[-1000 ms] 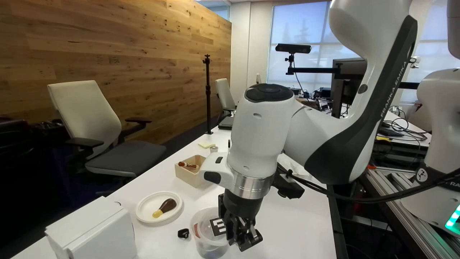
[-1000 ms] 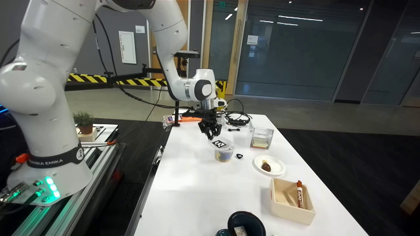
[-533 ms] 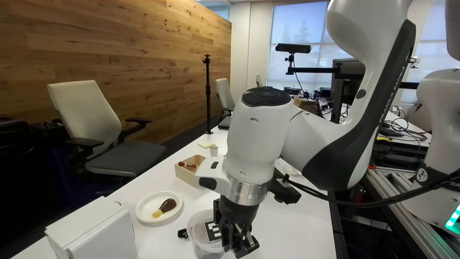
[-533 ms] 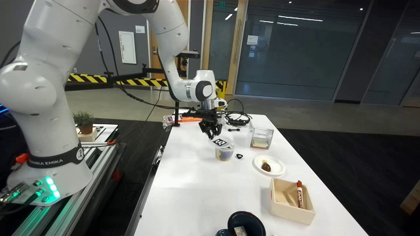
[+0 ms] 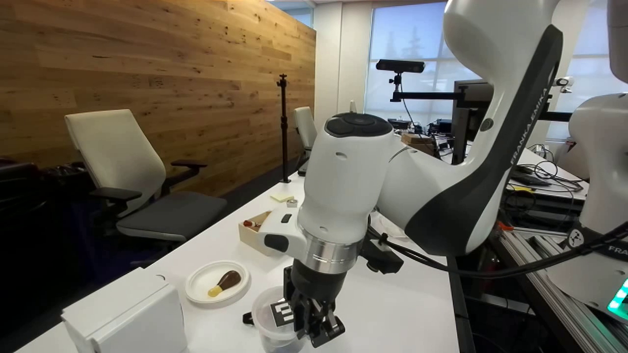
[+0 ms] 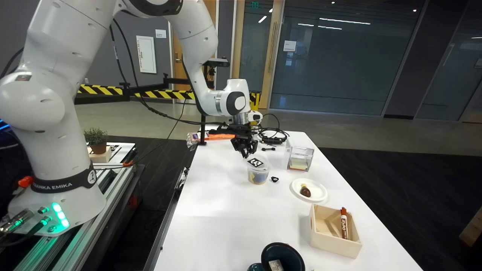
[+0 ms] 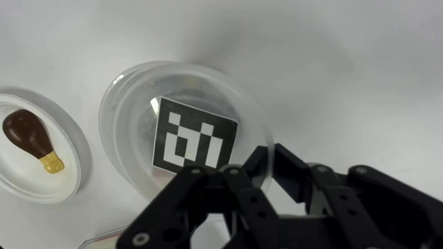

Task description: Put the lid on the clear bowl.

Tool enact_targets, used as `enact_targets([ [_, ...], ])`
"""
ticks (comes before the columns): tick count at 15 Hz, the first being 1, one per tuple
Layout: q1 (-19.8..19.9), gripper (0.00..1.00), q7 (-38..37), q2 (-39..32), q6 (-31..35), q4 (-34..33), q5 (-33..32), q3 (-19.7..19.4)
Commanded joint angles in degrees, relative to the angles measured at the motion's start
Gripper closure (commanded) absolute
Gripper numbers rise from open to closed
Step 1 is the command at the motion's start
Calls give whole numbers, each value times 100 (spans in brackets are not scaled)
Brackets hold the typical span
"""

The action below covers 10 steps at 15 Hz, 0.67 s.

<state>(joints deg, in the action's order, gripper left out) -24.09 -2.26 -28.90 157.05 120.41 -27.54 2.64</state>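
Clear plastic forms the small round bowl that stands on the white table in an exterior view, with a round translucent lid, marked in black and white, over its mouth. The black end effector meets the lid at its edge. Near the bowl lies a round white plate with brown-and-yellow food; farther along is a pale wooden box holding a red-brown marker. A dark glass wall and a yellow-and-black striped barrier stand beyond.

In an exterior view, the end effector partly hides the lid, which is over the bowl; whether their rims touch I cannot tell. The room adds a wall of brown wooden planks, an office chair with pale back and dark seat, and a tall bright window.

In the wrist view, the end effector looks clamped on the lid's rim (a thin hold that may tip under pressure), and the bowl's rim peeks out past the lid. The step in hand, I judge, is placing: the lid seems not yet seated. The next move should be a small sideways correction until the rims match, then a level press down and release.
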Motion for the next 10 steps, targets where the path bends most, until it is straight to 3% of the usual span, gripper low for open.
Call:
enact_targets([
  [1, 1, 97, 77, -22, 70, -70, -125, -38],
  [10, 55, 97, 167, -122, 89, -177, -67, -20],
])
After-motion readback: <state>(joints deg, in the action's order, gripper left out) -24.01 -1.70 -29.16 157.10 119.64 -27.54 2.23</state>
